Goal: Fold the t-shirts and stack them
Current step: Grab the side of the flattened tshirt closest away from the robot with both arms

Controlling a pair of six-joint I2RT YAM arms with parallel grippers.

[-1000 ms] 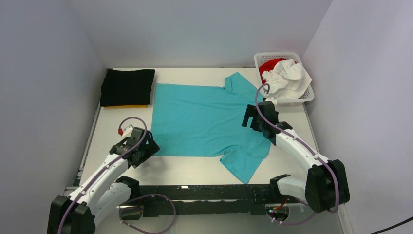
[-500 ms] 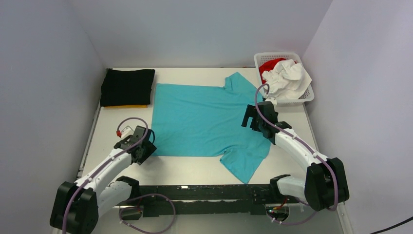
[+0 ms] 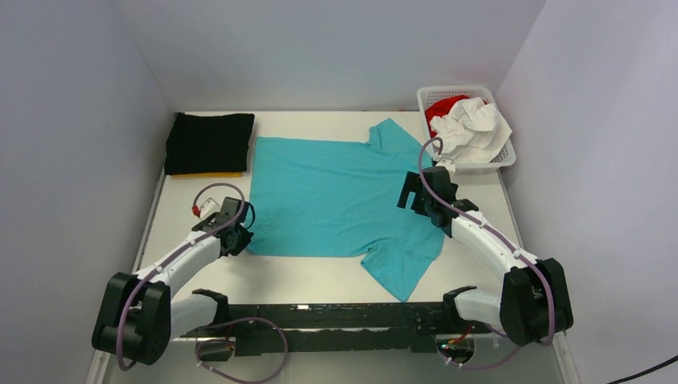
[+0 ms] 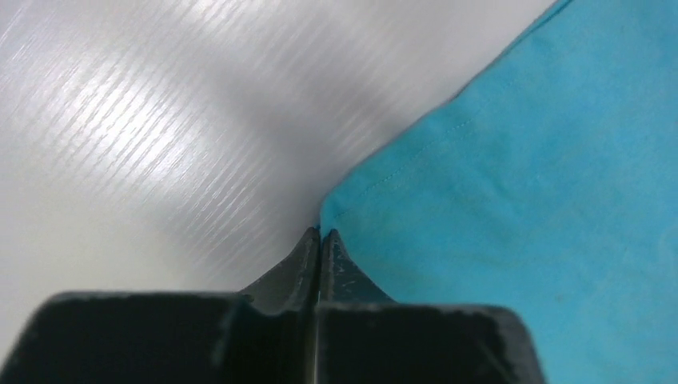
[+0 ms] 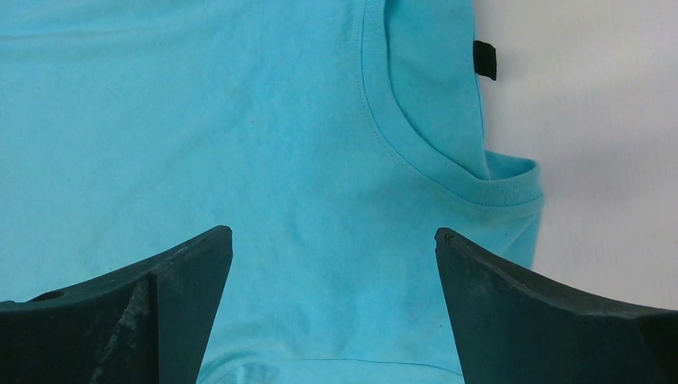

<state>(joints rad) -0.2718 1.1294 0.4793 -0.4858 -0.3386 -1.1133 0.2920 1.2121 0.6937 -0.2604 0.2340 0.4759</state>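
Note:
A turquoise t-shirt (image 3: 336,196) lies spread flat on the table, neck toward the right. My left gripper (image 3: 240,240) sits at its near left hem corner. In the left wrist view the turquoise t-shirt (image 4: 520,160) fills the right side and my left gripper (image 4: 321,234) is shut, its tips pinched together right on that corner. My right gripper (image 3: 409,192) hovers open over the collar end. In the right wrist view my right gripper (image 5: 334,236) stands wide above the turquoise t-shirt (image 5: 240,120), with the dark neck label (image 5: 484,60) beyond.
A folded black t-shirt (image 3: 209,142) rests on an orange-yellow one (image 3: 216,174) at the back left. The white lattice basket (image 3: 505,160) at the back right holds a crumpled white t-shirt (image 3: 476,128) and a red one (image 3: 444,108). Grey walls close in on three sides.
My left gripper has moved up to the shirt's near left corner and gone from open to shut on it. The right arm has not moved.

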